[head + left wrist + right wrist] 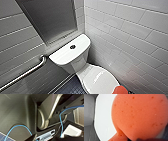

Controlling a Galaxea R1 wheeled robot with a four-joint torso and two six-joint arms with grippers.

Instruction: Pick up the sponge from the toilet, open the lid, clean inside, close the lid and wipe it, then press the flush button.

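White toilet [70,53] in a tiled corner, lid [97,77] shut. Orange sponge [121,89] is held in the right pincer, lower right. State of right pincer: nearly closed, holding the sponge.

White toilet [75,58] sits in a corner of white tiled walls [130,37], its tank against the back wall under a recessed grey panel [50,17]; the round dark flush button [72,46] is in the middle of the tank top. The lid [96,78] is down, glossy white, and the orange-red sponge [121,89] is at its front end, cut off by the frame edge. A metal grab bar [25,73] runs along the wall beside the tank, with dark floor [72,88] below.
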